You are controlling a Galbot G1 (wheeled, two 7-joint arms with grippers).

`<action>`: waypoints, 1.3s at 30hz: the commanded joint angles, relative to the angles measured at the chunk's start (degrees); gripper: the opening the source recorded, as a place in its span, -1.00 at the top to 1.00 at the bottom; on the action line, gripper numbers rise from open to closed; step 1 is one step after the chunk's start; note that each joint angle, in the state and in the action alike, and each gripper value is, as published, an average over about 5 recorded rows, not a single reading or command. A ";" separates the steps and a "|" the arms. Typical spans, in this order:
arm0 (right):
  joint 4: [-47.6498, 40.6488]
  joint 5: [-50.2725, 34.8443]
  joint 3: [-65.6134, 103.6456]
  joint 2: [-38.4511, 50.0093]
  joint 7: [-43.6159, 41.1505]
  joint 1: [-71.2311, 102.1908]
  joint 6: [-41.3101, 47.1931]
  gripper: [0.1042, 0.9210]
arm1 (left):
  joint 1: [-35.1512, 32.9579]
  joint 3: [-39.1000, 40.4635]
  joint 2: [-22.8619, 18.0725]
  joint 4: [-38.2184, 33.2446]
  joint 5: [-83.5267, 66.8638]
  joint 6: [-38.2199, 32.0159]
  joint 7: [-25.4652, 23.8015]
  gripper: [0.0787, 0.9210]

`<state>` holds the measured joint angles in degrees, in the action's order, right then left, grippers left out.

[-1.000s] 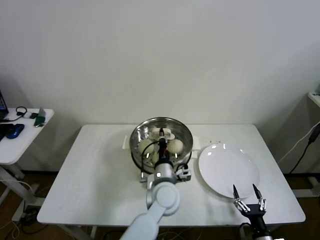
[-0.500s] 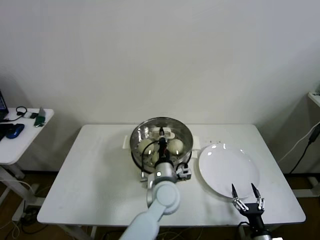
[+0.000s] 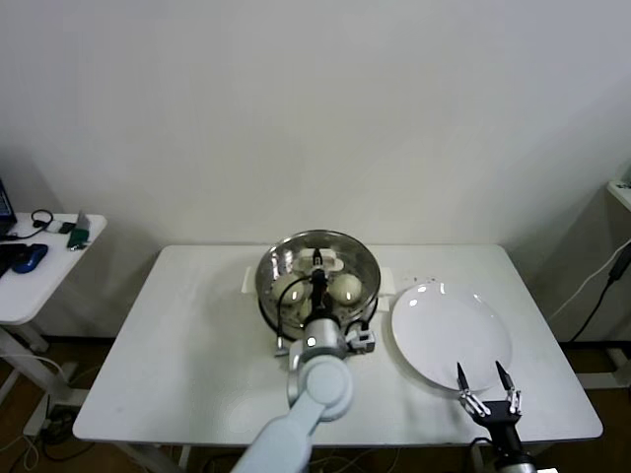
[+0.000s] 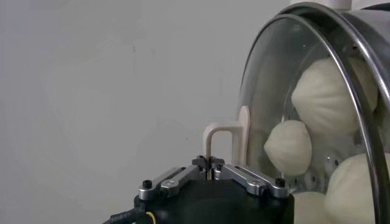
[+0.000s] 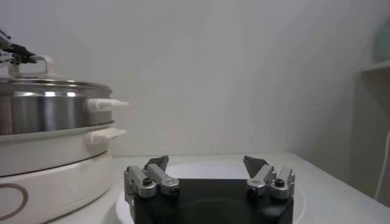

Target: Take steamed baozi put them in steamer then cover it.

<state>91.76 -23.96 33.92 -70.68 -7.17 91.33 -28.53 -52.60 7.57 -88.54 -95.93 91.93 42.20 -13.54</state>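
Note:
The steamer (image 3: 271, 296), a shiny steel pot on a white base, stands at the table's middle back. The glass cover (image 3: 350, 258) lies on its rim. Several cream-white baozi (image 3: 347, 287) show through the glass. My left gripper (image 3: 318, 264) is over the pot's centre, shut on the cover's cream handle (image 4: 226, 129). The left wrist view shows the cover (image 4: 277, 79) with baozi (image 4: 329, 91) behind it. My right gripper (image 3: 488, 386) is open and empty at the table's front right, by the near rim of the white plate (image 3: 452, 333). The right wrist view shows that gripper (image 5: 207, 165) and the steamer (image 5: 49, 112).
The white plate is bare, just right of the steamer. A small side table (image 3: 39, 271) with a blue mouse and other small items stands off to the left. A shelf edge (image 3: 621, 192) and a hanging cable are at the far right.
My right gripper has hardly moved. My left gripper still holds the cover's handle over the steamer, hardly moved.

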 commanded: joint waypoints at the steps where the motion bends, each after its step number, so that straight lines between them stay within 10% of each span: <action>1: 0.09 0.11 -0.03 -0.06 -0.10 -0.07 0.11 -0.76 | -0.04 0.30 0.81 -1.79 -1.41 2.17 -0.80 0.86; 24: 1.50 0.19 -0.13 0.25 -0.38 0.05 1.78 -0.76 | -3.32 -0.21 4.93 -11.63 -8.60 1.95 0.93 -0.65; 31: 2.01 -0.34 -0.38 0.53 1.62 -0.14 3.55 -0.76 | -7.93 -6.15 7.86 -22.77 -24.52 -1.84 6.80 -0.76; 39: 4.18 0.69 -0.37 0.23 6.10 -0.65 5.27 -0.76 | -16.64 -27.90 15.34 -31.54 -75.14 -17.39 19.34 -0.77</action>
<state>94.33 -23.86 33.64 -70.42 -5.26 91.03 -25.28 -60.13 0.97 -80.38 -115.02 69.25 42.20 -7.08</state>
